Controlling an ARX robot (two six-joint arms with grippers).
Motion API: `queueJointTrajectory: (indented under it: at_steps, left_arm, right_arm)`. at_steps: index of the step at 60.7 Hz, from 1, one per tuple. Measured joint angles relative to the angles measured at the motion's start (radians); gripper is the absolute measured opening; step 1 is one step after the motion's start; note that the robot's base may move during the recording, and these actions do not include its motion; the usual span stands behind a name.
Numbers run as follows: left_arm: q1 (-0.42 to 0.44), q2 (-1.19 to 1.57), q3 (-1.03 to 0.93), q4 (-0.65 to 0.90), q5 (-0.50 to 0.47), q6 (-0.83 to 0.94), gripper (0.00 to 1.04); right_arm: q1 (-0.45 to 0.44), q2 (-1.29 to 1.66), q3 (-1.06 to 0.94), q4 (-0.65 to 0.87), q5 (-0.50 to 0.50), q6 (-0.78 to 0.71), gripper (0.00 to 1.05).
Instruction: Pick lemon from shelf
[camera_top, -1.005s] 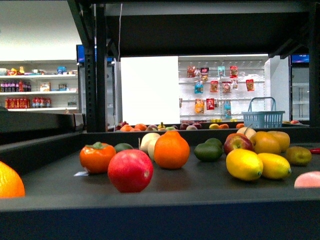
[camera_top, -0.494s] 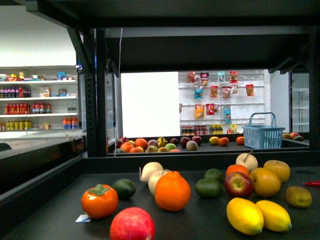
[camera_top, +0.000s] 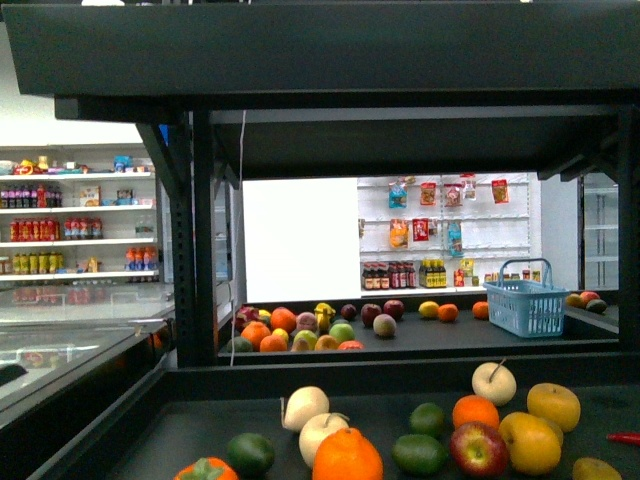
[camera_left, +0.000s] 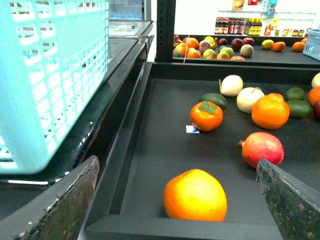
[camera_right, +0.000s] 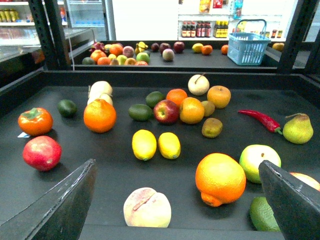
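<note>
Two bright yellow lemons lie side by side on the dark shelf tier (camera_right: 110, 150) in the right wrist view: one lemon (camera_right: 144, 144) and a second lemon (camera_right: 169, 145) right beside it. My right gripper (camera_right: 177, 200) is open, its jaws wide apart, short of the tier's front rim, with a pale peach (camera_right: 147, 207) and a knobbed orange (camera_right: 220, 178) between it and the lemons. My left gripper (camera_left: 175, 200) is open at the tier's near corner, in front of a yellow-orange round fruit (camera_left: 195, 195). The lemons are out of the front view.
The tier also holds a pomegranate (camera_right: 42, 152), persimmon (camera_right: 35, 121), oranges, apples, limes, kiwis, a red chilli (camera_right: 261, 120) and a pear (camera_right: 298, 129). A turquoise basket (camera_left: 45, 75) stands close to the left gripper. The upper tier (camera_top: 320, 60) hangs overhead. A blue basket (camera_top: 526, 305) sits on the far rack.
The front view has risen: the fruit has slid down the picture, the lemons have dropped out of it, and the upper tier's front face and the far rack show more.
</note>
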Motion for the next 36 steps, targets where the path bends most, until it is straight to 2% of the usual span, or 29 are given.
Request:
queueJointTrajectory:
  at_steps: [36]
  left_arm:
    - [0.0,0.0,0.0,0.0,0.0,0.0,0.97]
  right_arm:
    - [0.0,0.0,0.0,0.0,0.0,0.0,0.97]
